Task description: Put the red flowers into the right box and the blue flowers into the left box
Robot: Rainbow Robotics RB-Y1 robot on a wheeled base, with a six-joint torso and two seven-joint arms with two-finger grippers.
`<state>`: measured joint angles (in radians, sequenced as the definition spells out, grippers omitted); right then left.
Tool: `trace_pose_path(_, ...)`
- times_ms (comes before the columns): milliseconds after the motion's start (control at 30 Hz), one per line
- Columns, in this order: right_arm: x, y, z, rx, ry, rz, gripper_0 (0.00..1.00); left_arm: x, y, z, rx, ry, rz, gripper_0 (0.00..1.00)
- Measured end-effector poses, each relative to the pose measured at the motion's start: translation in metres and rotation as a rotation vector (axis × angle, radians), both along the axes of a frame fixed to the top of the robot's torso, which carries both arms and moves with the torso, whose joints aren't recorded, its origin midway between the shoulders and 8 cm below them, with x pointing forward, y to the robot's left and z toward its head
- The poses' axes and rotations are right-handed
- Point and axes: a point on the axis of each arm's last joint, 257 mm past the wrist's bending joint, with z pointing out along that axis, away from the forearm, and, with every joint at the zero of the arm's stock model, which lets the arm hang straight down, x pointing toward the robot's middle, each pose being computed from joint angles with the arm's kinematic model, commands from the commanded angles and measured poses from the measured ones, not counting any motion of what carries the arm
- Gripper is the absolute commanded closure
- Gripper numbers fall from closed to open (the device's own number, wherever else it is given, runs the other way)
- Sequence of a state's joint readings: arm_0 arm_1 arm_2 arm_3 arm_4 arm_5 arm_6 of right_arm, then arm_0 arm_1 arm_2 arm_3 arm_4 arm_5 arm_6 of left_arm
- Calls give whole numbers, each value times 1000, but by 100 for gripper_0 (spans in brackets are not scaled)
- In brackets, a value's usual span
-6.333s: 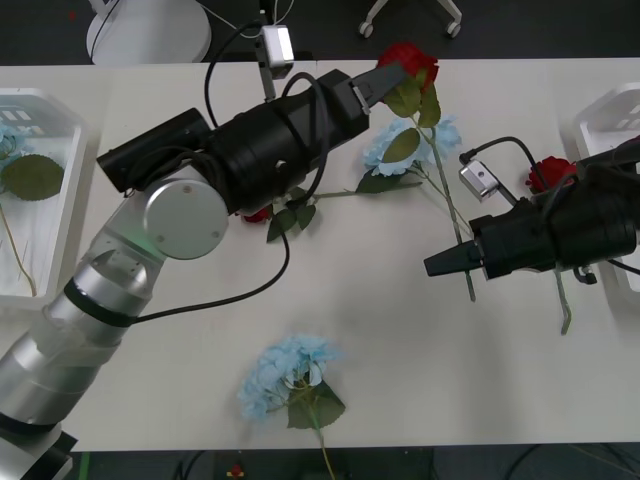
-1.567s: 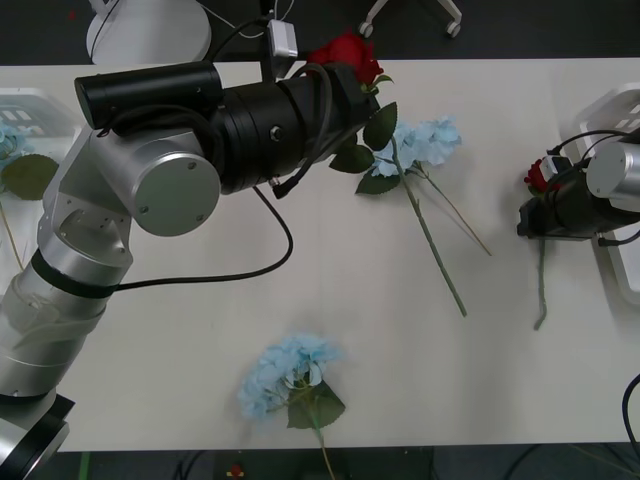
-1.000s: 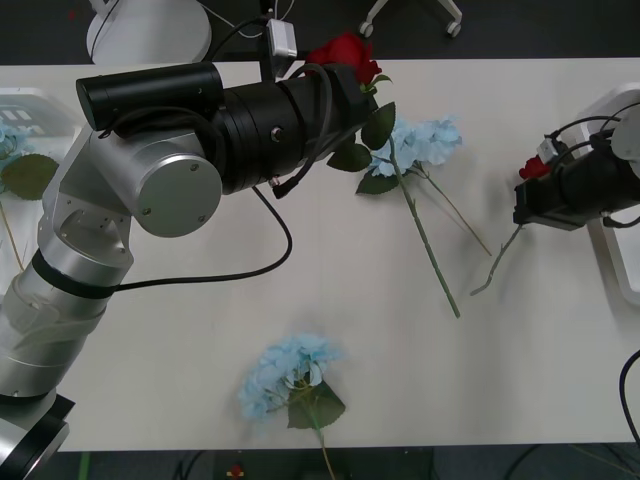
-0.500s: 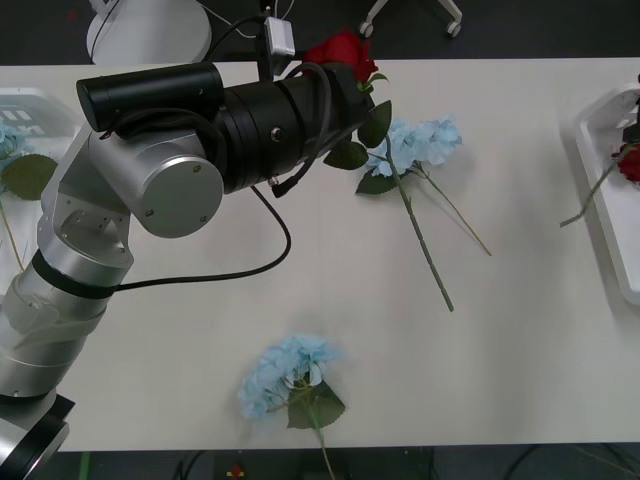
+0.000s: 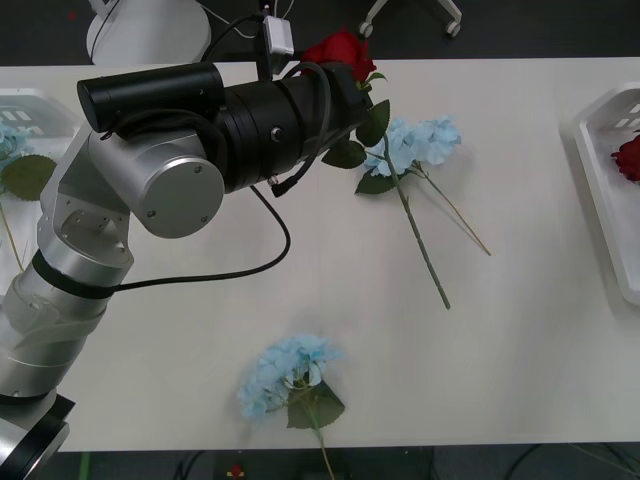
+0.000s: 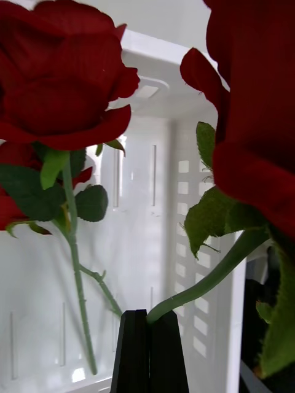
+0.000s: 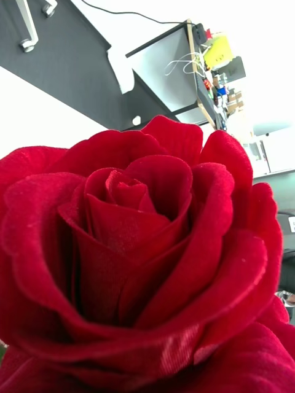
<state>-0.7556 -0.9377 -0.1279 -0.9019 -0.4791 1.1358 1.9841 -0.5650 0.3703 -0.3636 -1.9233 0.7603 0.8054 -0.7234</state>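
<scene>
The counter [image 5: 520, 380] is a big white slab, and most of its far left half is covered by the left arm [image 5: 150, 190], a chunky silver and black thing stretched out toward the far edge. The left gripper itself is clenched on a rose [image 5: 343, 50]. That rose sits right at the arm's tip by the far edge, bloom up, with its stem [image 5: 420, 250] slanting down toward the middle of the counter. From the left wrist it's just a face full of red petals [image 7: 135, 258].

The left box [image 5: 45, 135] is at the left edge, with a blue cluster [image 5: 10, 140] and a broad leaf [image 5: 30, 176] in it. The right box [image 5: 598, 180] is at the right edge, with a red bloom [image 5: 630, 158] lying inside.

Two more blue flowers are loose on the counter: one [image 5: 420, 140] near the far edge, just beside the rose stem, and another [image 5: 285, 372] close to the near edge.

The right gripper [image 6: 149, 350] is over the right box, black fingers [image 6: 132, 353] pinched tight on a rose stem [image 6: 209, 279], its bloom [image 6: 252, 110] up close. Another rose [image 6: 61, 80] lies in the box [image 6: 153, 184] behind it.
</scene>
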Motion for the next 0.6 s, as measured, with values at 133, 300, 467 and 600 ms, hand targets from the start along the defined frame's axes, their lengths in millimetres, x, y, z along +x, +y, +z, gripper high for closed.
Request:
trace_pose_path(133,10,-3,-7,-131,20,19,100,0,0,0,1,-1,1,100)
trace_pose_path(300,28,9,-21,-267,39,71,100,1,0,0,2,-2,2,100)
trace_pose_path(467,33,16,-54,-270,50,89,100,1,1,0,4,-4,4,100)
trace_pose_path(600,29,14,-72,-272,66,85,100,2,1,0,7,-7,7,100)
